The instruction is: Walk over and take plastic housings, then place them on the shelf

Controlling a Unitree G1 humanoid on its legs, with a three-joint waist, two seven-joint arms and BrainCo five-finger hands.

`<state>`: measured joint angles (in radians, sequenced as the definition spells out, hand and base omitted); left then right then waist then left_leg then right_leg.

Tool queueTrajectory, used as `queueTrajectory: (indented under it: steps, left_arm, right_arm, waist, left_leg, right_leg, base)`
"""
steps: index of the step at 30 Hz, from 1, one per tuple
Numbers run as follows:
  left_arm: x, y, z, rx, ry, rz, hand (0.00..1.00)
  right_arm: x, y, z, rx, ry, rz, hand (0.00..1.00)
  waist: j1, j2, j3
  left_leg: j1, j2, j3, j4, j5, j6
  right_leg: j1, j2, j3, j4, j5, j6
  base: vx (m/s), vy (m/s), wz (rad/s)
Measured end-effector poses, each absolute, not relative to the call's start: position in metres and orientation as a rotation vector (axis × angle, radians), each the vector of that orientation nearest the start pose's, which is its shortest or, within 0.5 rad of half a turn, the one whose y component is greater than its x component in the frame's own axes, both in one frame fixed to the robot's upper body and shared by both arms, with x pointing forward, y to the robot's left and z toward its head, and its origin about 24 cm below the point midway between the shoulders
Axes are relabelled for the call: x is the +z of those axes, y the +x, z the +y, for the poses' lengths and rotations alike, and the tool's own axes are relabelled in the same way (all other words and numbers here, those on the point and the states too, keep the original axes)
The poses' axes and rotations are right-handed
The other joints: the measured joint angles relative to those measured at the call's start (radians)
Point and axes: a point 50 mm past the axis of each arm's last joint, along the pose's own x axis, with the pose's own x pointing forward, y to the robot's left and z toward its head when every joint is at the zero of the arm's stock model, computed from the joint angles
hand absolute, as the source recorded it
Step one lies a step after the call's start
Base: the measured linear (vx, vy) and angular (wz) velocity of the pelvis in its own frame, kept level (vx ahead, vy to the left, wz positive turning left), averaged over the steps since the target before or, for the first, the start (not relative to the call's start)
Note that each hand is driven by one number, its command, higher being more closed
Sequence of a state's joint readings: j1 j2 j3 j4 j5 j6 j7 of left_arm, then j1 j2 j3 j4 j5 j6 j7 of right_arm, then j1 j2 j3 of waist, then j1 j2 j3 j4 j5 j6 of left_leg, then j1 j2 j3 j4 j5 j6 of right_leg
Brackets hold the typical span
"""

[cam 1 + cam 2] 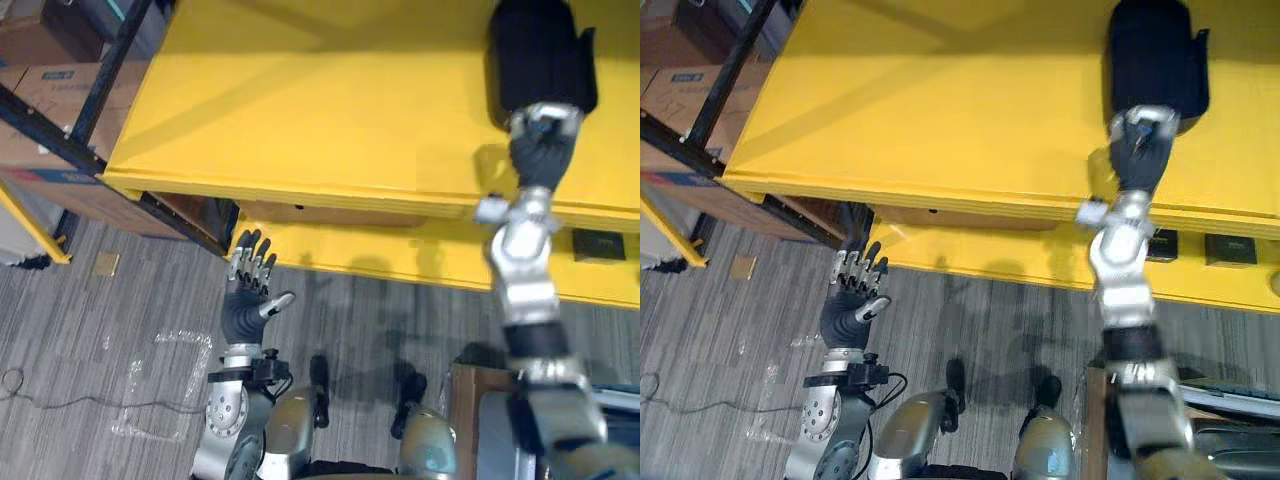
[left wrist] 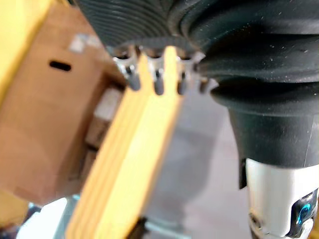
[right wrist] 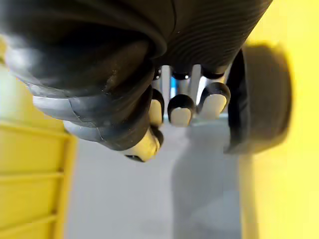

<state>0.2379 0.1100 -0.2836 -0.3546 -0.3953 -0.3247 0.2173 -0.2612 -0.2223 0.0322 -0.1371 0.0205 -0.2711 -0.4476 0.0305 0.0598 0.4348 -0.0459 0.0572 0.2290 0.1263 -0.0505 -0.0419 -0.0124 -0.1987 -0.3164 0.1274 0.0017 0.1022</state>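
A black plastic housing [image 1: 540, 55] lies on the top board of the yellow shelf [image 1: 300, 110], towards its right side. My right hand [image 1: 541, 150] reaches up over the shelf's front edge and sits just at the housing's near end. In the right wrist view its fingers [image 3: 182, 109] are curled and still grip the housing [image 3: 261, 99], which rests on the yellow board. My left hand [image 1: 245, 300] is held out level in front of the shelf, open with straight fingers and holding nothing.
A lower yellow board [image 1: 400, 255] carries small black parts [image 1: 1225, 248]. Cardboard boxes [image 1: 50, 100] stand behind a dark metal rack [image 1: 100, 90] at the left. A clear plastic bag [image 1: 160, 390] lies on the grey floor. A brown box [image 1: 475, 400] stands at lower right.
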Motion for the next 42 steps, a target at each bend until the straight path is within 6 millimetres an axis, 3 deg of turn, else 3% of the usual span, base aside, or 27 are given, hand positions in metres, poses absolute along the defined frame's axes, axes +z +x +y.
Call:
queueTrajectory:
  steps: [2, 3, 5, 7, 10, 15, 18, 20, 25, 29, 31, 32, 33, 36, 38, 40, 42]
  left_arm:
    - [0.093, 0.197, 0.132, 0.021, -0.433, -0.335, 0.0]
    - [0.092, 0.196, 0.132, 0.019, -0.432, -0.334, 0.0]
    - [0.092, 0.196, 0.131, 0.018, -0.431, -0.332, 0.0]
    - [0.09, 0.195, 0.131, 0.019, -0.428, -0.325, 0.0]
    - [0.092, 0.195, 0.129, -0.007, -0.43, -0.335, 0.0]
    - [0.091, 0.199, 0.124, -0.049, -0.423, -0.333, 0.0]
    - [0.083, 0.202, 0.114, -0.1, -0.413, -0.288, 0.0]
    - [0.081, 0.203, 0.107, -0.125, -0.412, -0.267, 0.0]
    - [0.067, 0.209, 0.095, -0.142, -0.392, -0.173, 0.0]
    - [0.068, 0.209, 0.082, -0.194, -0.403, -0.163, 0.0]
    - [0.067, 0.21, 0.084, -0.176, -0.398, -0.158, 0.0]
    - [0.067, 0.213, 0.092, -0.118, -0.395, -0.161, 0.0]
    - [0.066, 0.214, 0.097, -0.077, -0.391, -0.162, 0.0]
    - [0.067, 0.211, 0.11, -0.006, -0.397, -0.169, 0.0]
    - [0.068, 0.208, 0.114, 0.015, -0.403, -0.176, 0.0]
    - [0.075, 0.206, 0.114, 0.012, -0.423, -0.215, 0.0]
    - [0.081, 0.208, 0.111, 0.004, -0.45, -0.253, 0.0]
  right_arm:
    - [0.147, 0.249, -0.171, -0.308, -0.008, -0.617, 1.0]
    - [0.138, 0.229, -0.174, -0.351, 0.023, -0.586, 0.0]
    - [0.134, 0.217, -0.177, -0.382, 0.035, -0.569, 0.0]
    - [0.122, 0.199, -0.184, -0.419, 0.048, -0.525, 0.0]
    - [0.107, 0.186, -0.194, -0.434, 0.122, -0.445, 0.0]
    - [0.086, 0.169, -0.213, -0.518, 0.168, -0.335, 0.0]
    - [0.072, 0.152, -0.234, -0.624, 0.335, -0.292, 0.0]
    - [0.065, 0.139, -0.245, -0.679, 0.315, -0.266, 0.0]
    - [0.063, 0.124, -0.25, -0.665, 0.289, -0.267, 0.0]
    - [0.062, 0.124, -0.248, -0.623, 0.28, -0.271, 0.0]
    - [0.06, 0.13, -0.241, -0.556, 0.292, -0.266, 0.0]
    - [0.059, 0.146, -0.233, -0.452, 0.296, -0.27, 0.0]
    - [0.059, 0.156, -0.231, -0.377, 0.314, -0.282, 0.0]
    - [0.063, 0.176, -0.222, -0.254, 0.297, -0.302, 0.0]
    - [0.064, 0.183, -0.217, -0.208, 0.299, -0.301, 0.0]
    - [0.068, 0.192, -0.209, -0.182, 0.341, -0.313, 0.0]
    - [0.057, 0.194, -0.205, -0.21, 0.386, -0.258, 0.0]
  waist:
    - [-0.023, -0.028, -0.031]
    - [-0.046, -0.053, -0.081]
    - [-0.053, -0.065, -0.111]
    - [-0.079, -0.083, -0.169]
    - [-0.105, -0.091, -0.206]
    - [-0.14, -0.084, -0.224]
    - [-0.188, -0.081, -0.248]
    - [-0.211, -0.075, -0.257]
    - [-0.267, -0.058, -0.286]
    - [-0.273, -0.055, -0.288]
    - [-0.259, -0.058, -0.296]
    - [-0.235, -0.05, -0.297]
    - [-0.219, -0.038, -0.297]
    - [-0.195, -0.016, -0.301]
    - [-0.178, -0.012, -0.303]
    - [-0.159, 0.015, -0.308]
    - [-0.155, 0.018, -0.299]
  left_leg:
    - [0.022, 0.004, 0.019, -0.015, -0.007, -0.005]
    - [0.033, 0.011, 0.047, -0.018, -0.022, -0.009]
    - [0.047, 0.017, 0.068, -0.019, -0.033, -0.013]
    - [0.07, 0.027, 0.114, -0.02, -0.05, -0.021]
    - [0.112, 0.031, 0.17, -0.039, -0.055, -0.023]
    - [0.17, 0.034, 0.268, -0.068, -0.071, -0.032]
    - [0.195, 0.037, 0.339, -0.065, -0.086, -0.037]
    - [0.215, 0.041, 0.4, -0.062, -0.1, -0.044]
    - [0.235, 0.063, 0.525, -0.033, -0.136, -0.064]
    - [0.235, 0.085, 0.561, -0.006, -0.144, -0.07]
    - [0.217, 0.101, 0.506, 0.055, -0.156, -0.051]
    - [0.181, 0.118, 0.337, 0.155, -0.203, 0.025]
    - [0.16, 0.121, 0.209, 0.227, -0.233, 0.064]
    - [0.121, 0.101, -0.013, 0.364, -0.247, 0.071]
    - [0.113, 0.079, -0.093, 0.391, -0.247, 0.071]
    - [0.099, 0.062, -0.141, 0.386, -0.278, 0.047]
    - [0.093, 0.061, -0.142, 0.384, -0.307, 0.02]
  right_leg:
    - [0.014, 0.008, 0.019, -0.021, 0.002, 0.003]
    - [0.014, 0.018, 0.044, -0.04, 0.005, 0.007]
    - [0.016, 0.026, 0.067, -0.052, 0.007, 0.009]
    - [0.017, 0.04, 0.108, -0.065, 0.008, 0.01]
    - [0.019, 0.048, 0.163, -0.076, 0.01, 0.011]
    - [0.028, 0.074, 0.25, -0.126, 0.047, 0.014]
    - [0.022, 0.086, 0.318, -0.152, 0.068, 0.017]
    - [0.011, 0.099, 0.374, -0.162, 0.084, 0.019]
    - [-0.023, 0.13, 0.471, -0.193, 0.109, 0.023]
    - [-0.041, 0.152, 0.487, -0.197, 0.123, 0.011]
    - [-0.054, 0.174, 0.534, -0.198, 0.138, -0.001]
    - [-0.059, 0.2, 0.605, -0.2, 0.15, -0.002]
    - [-0.057, 0.22, 0.656, -0.2, 0.148, -0.003]
    - [-0.059, 0.246, 0.705, -0.181, 0.133, -0.025]
    - [-0.075, 0.248, 0.703, -0.164, 0.124, -0.038]
    - [-0.126, 0.244, 0.689, -0.119, 0.124, -0.038]
    - [-0.168, 0.245, 0.671, -0.059, 0.13, -0.012]
  base:
    - [0.13, -0.014, -0.39]
    - [0.12, -0.002, -0.47]
    - [0.11, -0.003, -0.52]
    - [0.12, -0.002, -0.57]
    - [0.09, 0.011, -0.54]
    - [0.02, 0.005, -0.6]
    - [-0.03, -0.003, -0.63]
    - [-0.06, -0.011, -0.81]
    - [-0.08, -0.038, -0.78]
    - [-0.07, -0.092, -0.41]
    - [-0.05, -0.122, -0.81]
    - [-0.04, -0.113, -1.49]
    - [-0.02, -0.065, -1.48]
    - [-0.03, 0.061, -0.98]
    - [-0.03, 0.117, -0.67]
    - [-0.05, 0.138, -0.34]
    - [-0.06, 0.098, 0.13]
